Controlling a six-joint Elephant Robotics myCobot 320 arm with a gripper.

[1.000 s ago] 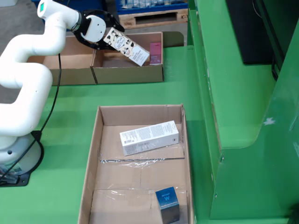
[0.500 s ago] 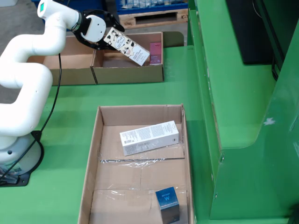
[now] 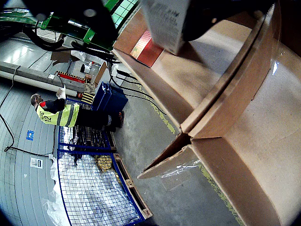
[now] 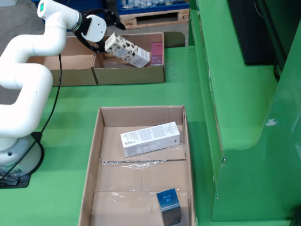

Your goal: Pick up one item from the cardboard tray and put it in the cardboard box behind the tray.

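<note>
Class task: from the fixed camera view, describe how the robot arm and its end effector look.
Smooth white tubular arm with rounded joints, a green display patch near the wrist, and a thin black cable hanging to the base. The end effector has a white round body with black fingers.

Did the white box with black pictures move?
Yes. The white patterned carton dropped lower into the back cardboard box, its upper end now left of the pink packet.

A long white carton with dark printed figures (image 4: pixel 126 50) lies tilted inside the cardboard box (image 4: pixel 129 75) behind the cardboard tray (image 4: pixel 141 165), its lower end near a pink packet (image 4: pixel 156 52). In the tray lie a long white carton (image 4: pixel 150 138) and a small blue box (image 4: pixel 168 203).
</note>
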